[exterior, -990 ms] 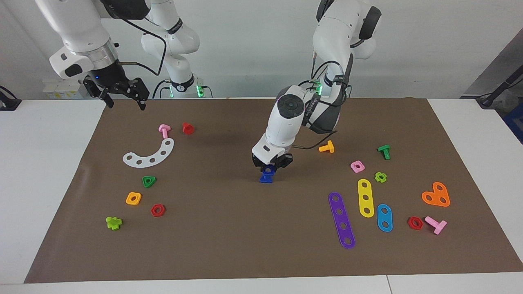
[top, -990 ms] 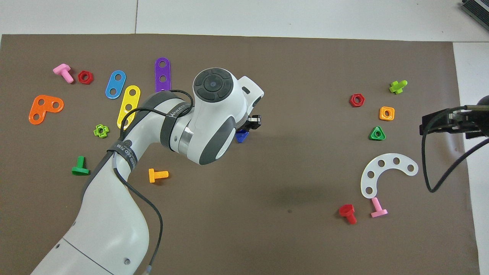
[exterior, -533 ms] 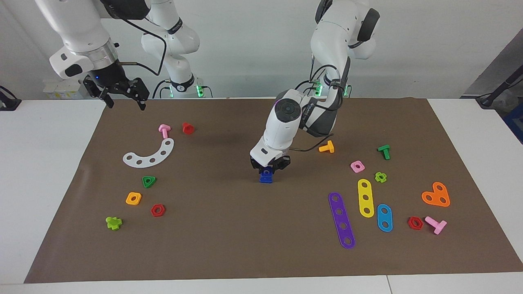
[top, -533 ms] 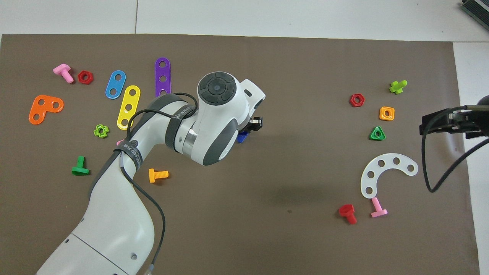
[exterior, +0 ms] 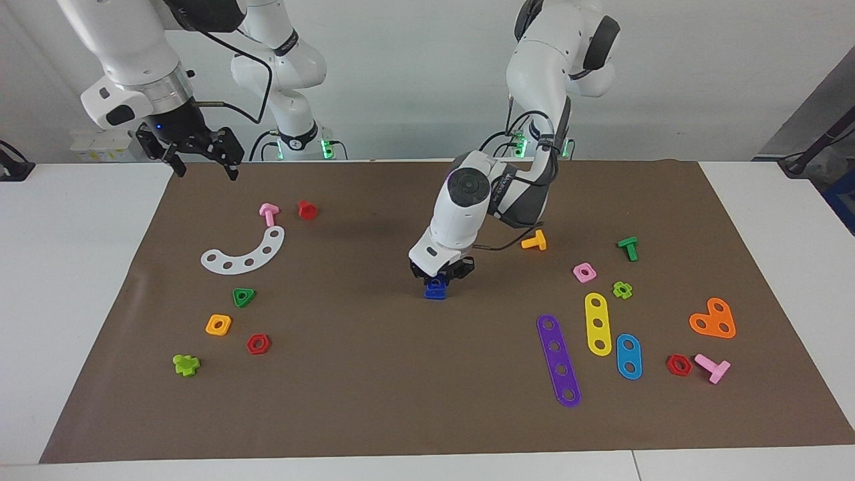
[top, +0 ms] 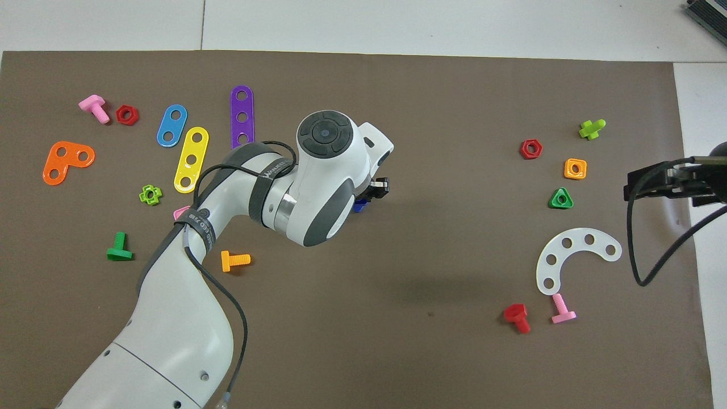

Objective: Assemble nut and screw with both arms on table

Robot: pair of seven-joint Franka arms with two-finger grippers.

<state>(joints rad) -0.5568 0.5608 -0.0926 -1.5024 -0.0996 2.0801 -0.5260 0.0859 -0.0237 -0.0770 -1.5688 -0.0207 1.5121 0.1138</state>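
Lowered a little since the earlier frame, the left gripper [exterior: 442, 276] now presses closer to the brown mat of the table [exterior: 374, 401], and its wrist has stayed near the middle of the facing view. Its jaws are clenched on a small dark-blue piece with a round hole, the nut [exterior: 436, 283], which sits on top of a second dark-blue piece touching the mat, the screw [exterior: 435, 294]. From overhead, only a blue corner of the screw [top: 358, 207] peeks out under the white wrist, just left of frame centre, with the left gripper [top: 372, 193] beside it.

At the upper left of the facing view, the right gripper [exterior: 204, 162] has not shifted; it waits in the air over the mat's edge, jaws released and holding nothing. Overhead, that right gripper [top: 630, 188] enters at the right edge.

Below it in the facing view lie a white curved strip [exterior: 244, 252], a pink bolt [exterior: 268, 213] and a red bolt [exterior: 306, 209].
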